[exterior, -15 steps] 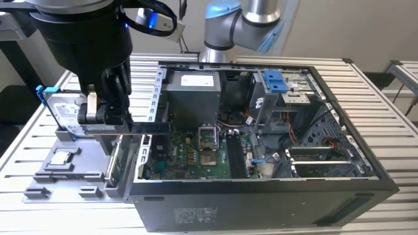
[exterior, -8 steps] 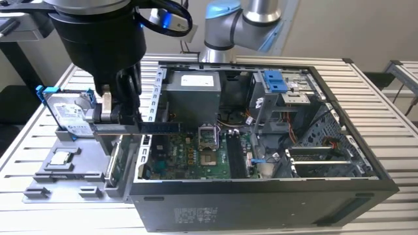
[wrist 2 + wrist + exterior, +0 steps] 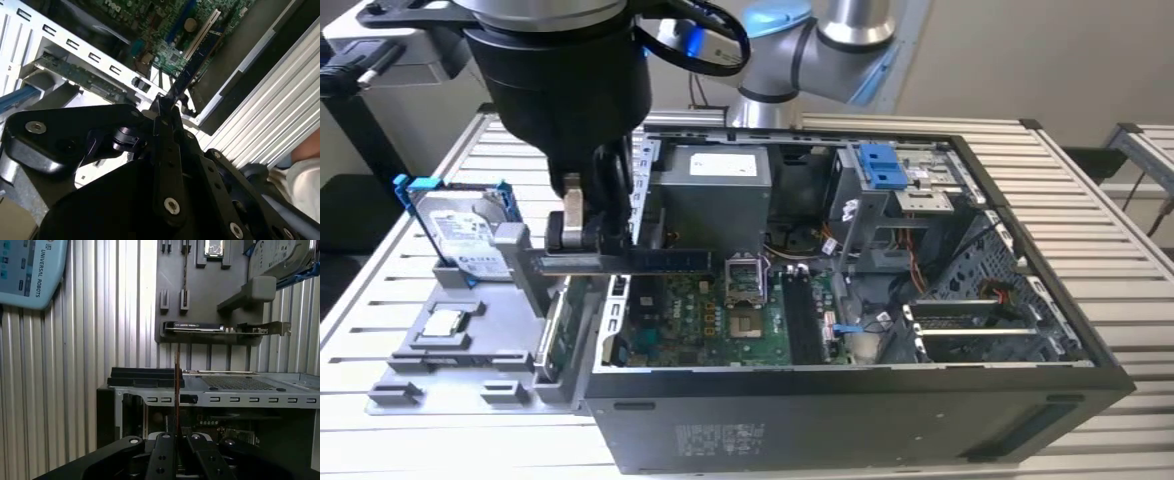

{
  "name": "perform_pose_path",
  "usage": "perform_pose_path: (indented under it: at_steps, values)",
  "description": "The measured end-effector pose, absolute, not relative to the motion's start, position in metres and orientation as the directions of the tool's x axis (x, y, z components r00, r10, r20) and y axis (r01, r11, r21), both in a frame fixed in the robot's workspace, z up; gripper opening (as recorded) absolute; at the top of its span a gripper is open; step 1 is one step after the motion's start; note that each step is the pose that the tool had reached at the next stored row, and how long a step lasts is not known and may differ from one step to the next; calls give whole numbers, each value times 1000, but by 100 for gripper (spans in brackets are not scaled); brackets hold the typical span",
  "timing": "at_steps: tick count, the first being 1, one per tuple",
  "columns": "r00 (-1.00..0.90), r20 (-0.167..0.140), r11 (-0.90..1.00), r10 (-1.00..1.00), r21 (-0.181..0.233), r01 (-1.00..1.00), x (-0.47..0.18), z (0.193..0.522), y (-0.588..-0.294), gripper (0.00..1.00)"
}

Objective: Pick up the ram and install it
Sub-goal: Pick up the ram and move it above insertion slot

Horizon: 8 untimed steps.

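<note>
now the gripper (image 3: 590,252) clenches the ram (image 3: 674,262) above the open case (image 3: 854,420) (motherboard (image 3: 694,320) inside).

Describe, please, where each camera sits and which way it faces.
Exterior view: off the arm, raised, looking down into the open computer case on the slatted table; the arm and gripper show, gripping the ram.
Second wrist view: on the arm behind the gripper, looking along the ram at the motherboard; gripper links in the foreground.
First wrist view: on the arm, looking over the case wall at the grey parts holder; gripper links in the foreground.
Shared: both wrist views see the ram edge-on, clamped.
</note>
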<state>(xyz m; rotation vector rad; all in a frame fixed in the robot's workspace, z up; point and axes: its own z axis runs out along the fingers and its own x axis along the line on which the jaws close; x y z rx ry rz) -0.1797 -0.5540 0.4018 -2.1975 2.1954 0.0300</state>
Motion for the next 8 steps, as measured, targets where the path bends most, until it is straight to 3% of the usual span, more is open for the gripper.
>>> perform_pose_path:
  at_steps: [8]
  values:
    - [1,-39,-1,-999,-11,-1000,-162,402,-554,14]
